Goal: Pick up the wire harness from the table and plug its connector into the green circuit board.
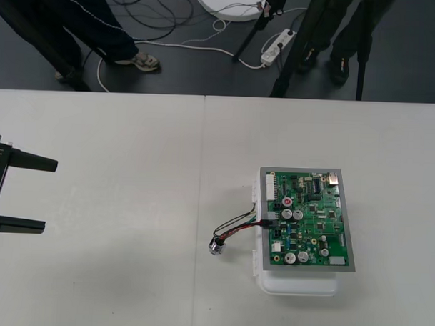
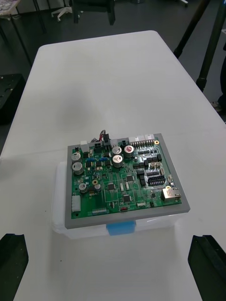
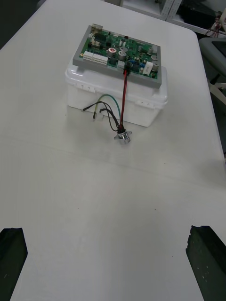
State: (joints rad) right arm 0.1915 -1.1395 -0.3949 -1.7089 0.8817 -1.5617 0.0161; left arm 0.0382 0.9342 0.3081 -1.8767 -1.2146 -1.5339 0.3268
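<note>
1. Wire harness (image 1: 237, 224): socket (image 1: 217, 247) on the table (image 1: 128, 274), just beside the white base (image 1: 299, 286); wires climb to the plug (image 1: 271, 216), apparently seated at the green circuit board (image 1: 308, 220) edge.
2. Risk, judged: snagging the loose wires would unseat the plug.
3. Left gripper (image 1: 50, 195): fingers spread, level, well apart from the harness. Right gripper (image 2: 110, 237): likewise spread, empty, facing the board.

Green circuit board (image 2: 125, 181) sits on white base (image 2: 60, 202), harness (image 2: 102, 137) touching its edge.

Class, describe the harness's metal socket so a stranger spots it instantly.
On the light table stands a green circuit board on a white base. Thin wires trail from its left edge to the round metal socket, the only shiny piece on the tabletop.
</note>
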